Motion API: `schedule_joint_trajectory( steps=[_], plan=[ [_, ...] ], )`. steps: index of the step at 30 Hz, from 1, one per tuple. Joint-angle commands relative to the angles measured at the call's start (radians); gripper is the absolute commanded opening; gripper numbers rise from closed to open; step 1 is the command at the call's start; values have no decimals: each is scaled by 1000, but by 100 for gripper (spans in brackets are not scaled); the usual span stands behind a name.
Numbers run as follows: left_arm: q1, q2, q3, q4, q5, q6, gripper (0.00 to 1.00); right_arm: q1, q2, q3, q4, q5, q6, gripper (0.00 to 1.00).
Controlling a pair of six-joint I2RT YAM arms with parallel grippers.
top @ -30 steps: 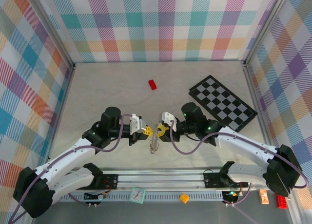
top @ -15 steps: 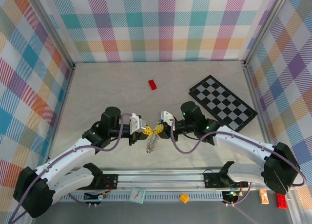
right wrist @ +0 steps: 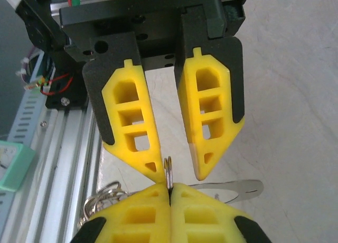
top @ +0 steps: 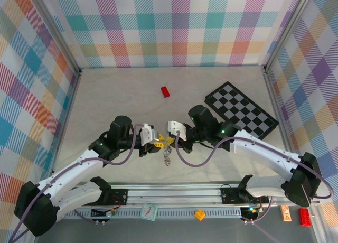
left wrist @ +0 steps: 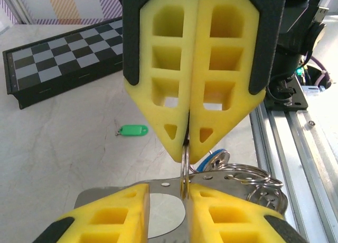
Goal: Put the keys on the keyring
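Right gripper (right wrist: pixel 169 189) jaws pinch the keyring (right wrist: pixel 168 170), presumably steadying it for threading; left gripper (right wrist: pixel 179 175) jaws stand slightly spread around it.

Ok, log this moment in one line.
right hand: shut on keyring | left hand: open around keyring | green key: loose on table

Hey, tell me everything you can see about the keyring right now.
The keyring is a thin, silvery metal loop, seen edge-on between the two hands. The right hand is shut on its rim, while the left hand has its fingers slightly apart on either side of it. A blue key and a bunch of smaller rings sit right beside it.
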Motion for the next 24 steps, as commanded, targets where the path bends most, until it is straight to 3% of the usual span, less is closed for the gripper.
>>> schedule_joint_trajectory(
  steps=[1,8,13,17,24],
  plan=[
    [-8,0,29,-11,3,28,22,29,29,67,-116,30,-88,0],
    [-8,-4,28,-7,27,18,21,61,77,121,-158,80,-109,0],
    [-8,-2,31,-18,31,21,2,66,57,106,-116,81,-76,0],
    [-8,-5,31,-19,47,20,0,44,-10,27,-14,94,4,24],
    [-8,-9,13,27,76,-9,0,-19,-93,-124,118,5,167,27]
  ],
)
